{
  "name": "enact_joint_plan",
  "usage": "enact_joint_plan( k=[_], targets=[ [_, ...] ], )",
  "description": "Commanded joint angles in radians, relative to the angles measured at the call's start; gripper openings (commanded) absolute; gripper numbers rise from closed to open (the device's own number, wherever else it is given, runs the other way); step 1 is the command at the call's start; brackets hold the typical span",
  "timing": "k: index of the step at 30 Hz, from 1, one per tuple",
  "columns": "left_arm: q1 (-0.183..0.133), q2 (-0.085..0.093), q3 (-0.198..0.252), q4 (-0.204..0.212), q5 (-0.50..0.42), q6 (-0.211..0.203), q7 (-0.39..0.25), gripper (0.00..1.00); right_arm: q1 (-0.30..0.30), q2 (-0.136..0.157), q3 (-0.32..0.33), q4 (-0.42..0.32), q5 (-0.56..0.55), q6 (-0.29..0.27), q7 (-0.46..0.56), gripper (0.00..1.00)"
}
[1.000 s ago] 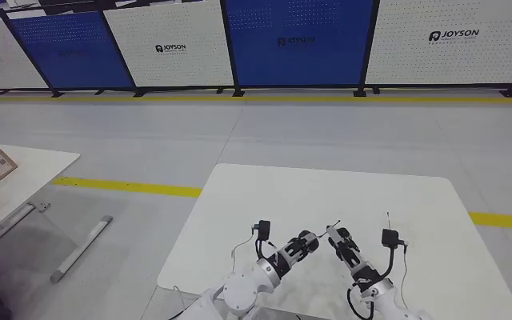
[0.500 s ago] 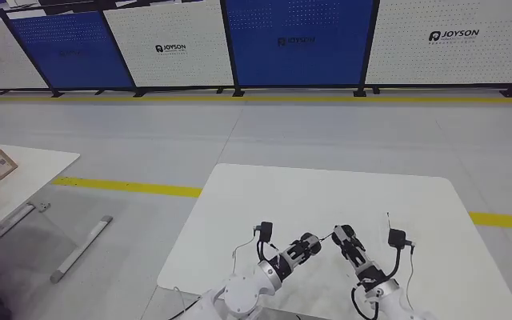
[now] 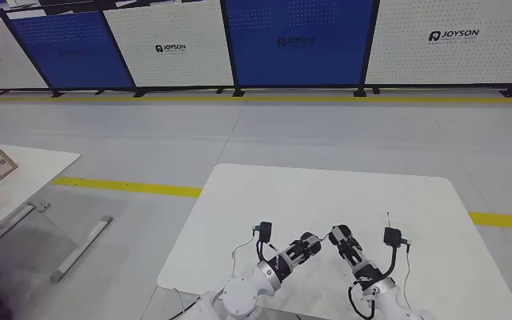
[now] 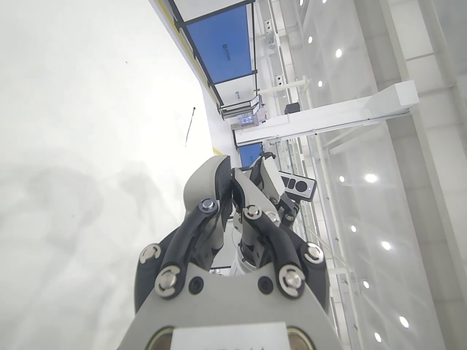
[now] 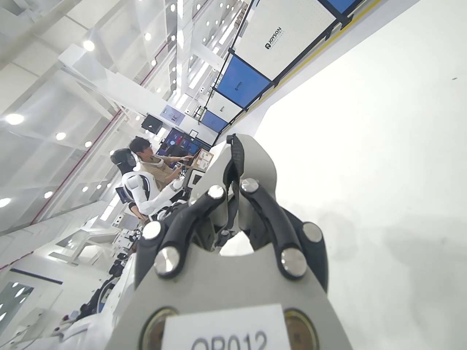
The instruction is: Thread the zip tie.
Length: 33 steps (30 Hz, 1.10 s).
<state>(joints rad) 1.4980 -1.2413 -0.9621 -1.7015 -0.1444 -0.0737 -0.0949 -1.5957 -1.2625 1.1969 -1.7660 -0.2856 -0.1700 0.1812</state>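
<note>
Zip tie (image 4: 189, 127), 1, loose on table (image 3: 264, 200); left claw (image 4: 230, 174) and right claw (image 5: 233, 143), 2, closed, contents unclear.

Bright, even light throughout. In the top view the table (image 3: 336, 192) is nearly blown out to plain white, and the grey floor (image 3: 240, 128) carries a faint sheen across the upper half of the frame. The side table (image 3: 32, 164) at the left edge throws a soft, diffuse shadow on the floor below it, with no hard edges anywhere. The light comes from overhead: both wrist views show rows of round ceiling lamps (image 4: 371, 178), each flaring into a white blob. There the table glares so strongly that a zip tie (image 4: 189, 127) lying on it reads as a bare dark line. The wrist lenses are wide — roof beams (image 5: 102, 74) and wall panels (image 5: 292, 38) bow toward the frame edges.
</note>
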Motion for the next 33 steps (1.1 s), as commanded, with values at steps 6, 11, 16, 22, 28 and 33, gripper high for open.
enact_joint_plan(
  k=[6, 11, 16, 22, 28, 33],
  targets=[
    [-0.001, -0.001, 0.001, 0.006, -0.007, -0.001, -0.005, 0.0, 0.003, -0.001, -0.004, 0.002, 0.004, -0.002, 0.001, 0.0],
    [-0.004, -0.002, 0.004, 0.009, -0.007, -0.005, -0.006, 0.0, 0.009, -0.003, -0.012, 0.009, 0.004, 0.004, -0.001, 0.0],
    [-0.005, -0.003, 0.006, 0.01, 0.002, 0.005, -0.002, 0.2, 0.003, -0.002, -0.005, 0.007, 0.004, -0.005, -0.008, 0.0],
    [-0.002, -0.003, 0.007, 0.009, 0.009, 0.006, 0.008, 0.29, 0.0, -0.002, -0.005, 0.006, -0.012, 0.012, -0.015, 0.0],
    [0.004, -0.002, 0.004, 0.008, 0.02, 0.003, 0.013, 0.17, -0.003, -0.003, -0.005, 0.009, -0.019, 0.025, -0.021, 0.0],
    [0.012, -0.001, -0.007, 0.003, 0.021, -0.007, 0.02, 0.11, -0.01, -0.001, 0.004, 0.005, -0.018, 0.028, -0.018, 0.0]
  ],
)
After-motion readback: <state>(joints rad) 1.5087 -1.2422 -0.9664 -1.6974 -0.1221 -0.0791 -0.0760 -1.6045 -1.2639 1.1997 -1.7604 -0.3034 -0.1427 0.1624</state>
